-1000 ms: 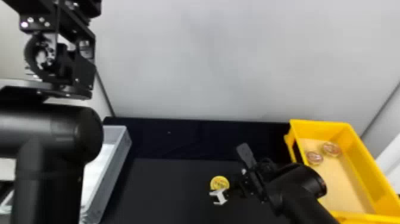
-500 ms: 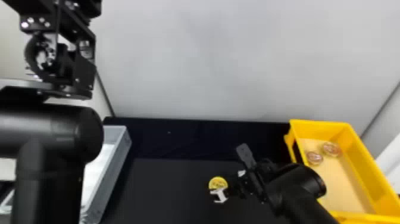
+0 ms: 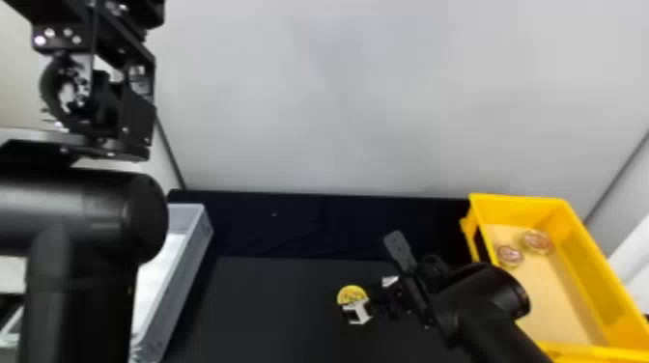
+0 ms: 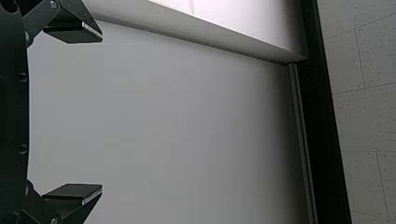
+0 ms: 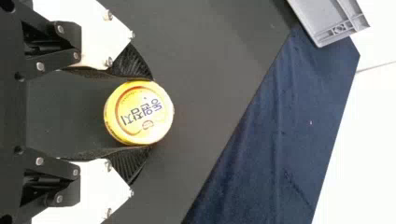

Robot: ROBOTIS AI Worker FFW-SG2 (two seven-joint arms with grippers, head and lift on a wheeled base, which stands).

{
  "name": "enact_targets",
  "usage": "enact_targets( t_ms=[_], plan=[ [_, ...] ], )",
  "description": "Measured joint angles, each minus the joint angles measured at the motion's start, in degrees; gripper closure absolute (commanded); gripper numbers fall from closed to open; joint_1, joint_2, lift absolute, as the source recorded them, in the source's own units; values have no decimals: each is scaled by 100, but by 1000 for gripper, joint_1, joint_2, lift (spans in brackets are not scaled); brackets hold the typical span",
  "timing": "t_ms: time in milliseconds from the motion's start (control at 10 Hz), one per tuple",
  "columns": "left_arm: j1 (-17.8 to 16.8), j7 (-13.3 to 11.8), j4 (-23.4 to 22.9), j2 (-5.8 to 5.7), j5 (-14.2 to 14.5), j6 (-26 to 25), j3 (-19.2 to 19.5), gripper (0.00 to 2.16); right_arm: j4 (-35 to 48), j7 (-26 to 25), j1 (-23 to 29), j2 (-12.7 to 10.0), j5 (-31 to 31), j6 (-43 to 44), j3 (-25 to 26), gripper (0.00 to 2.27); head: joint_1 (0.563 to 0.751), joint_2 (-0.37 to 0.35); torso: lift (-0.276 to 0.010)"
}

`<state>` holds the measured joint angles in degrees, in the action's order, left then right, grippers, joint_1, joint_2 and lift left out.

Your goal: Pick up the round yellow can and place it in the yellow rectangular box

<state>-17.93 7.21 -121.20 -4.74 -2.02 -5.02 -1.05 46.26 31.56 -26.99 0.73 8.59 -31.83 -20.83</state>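
My right gripper (image 3: 368,296) is low over the dark table beside the round yellow can (image 3: 351,293), whose near part it hides in the head view. In the right wrist view the gripper (image 5: 150,112) is shut on the can (image 5: 138,113), one ribbed black finger pressed to each side, the lid facing the camera. The yellow rectangular box (image 3: 590,270) stands to the right, behind the right forearm. My left arm is parked at the left edge of the head view; in the left wrist view its gripper (image 4: 100,113) is open, with nothing between the fingers.
Two small round tins (image 3: 537,241) lie inside the yellow box, toward its far left corner. A grey tray (image 3: 179,285) stands at the table's left, partly behind the left arm. A pale wall (image 3: 367,96) rises behind the dark table (image 3: 270,309).
The right gripper's fingers have come in slightly around the can, and the pale finger part covers a little more of it. My left arm has kept still.
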Motion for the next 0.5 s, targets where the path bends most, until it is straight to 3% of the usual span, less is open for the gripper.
enact_targets(
  t_ms=[300, 500],
  plan=[
    [3, 4, -11, 0, 0, -8, 9, 140, 132, 66, 30, 15, -5, -65, 21, 592, 663, 54, -5],
    [41, 1, -51, 0, 0, -31, 52, 140, 919, 128, 235, 134, 8, -545, 108, 592, 663, 54, -5]
  ],
)
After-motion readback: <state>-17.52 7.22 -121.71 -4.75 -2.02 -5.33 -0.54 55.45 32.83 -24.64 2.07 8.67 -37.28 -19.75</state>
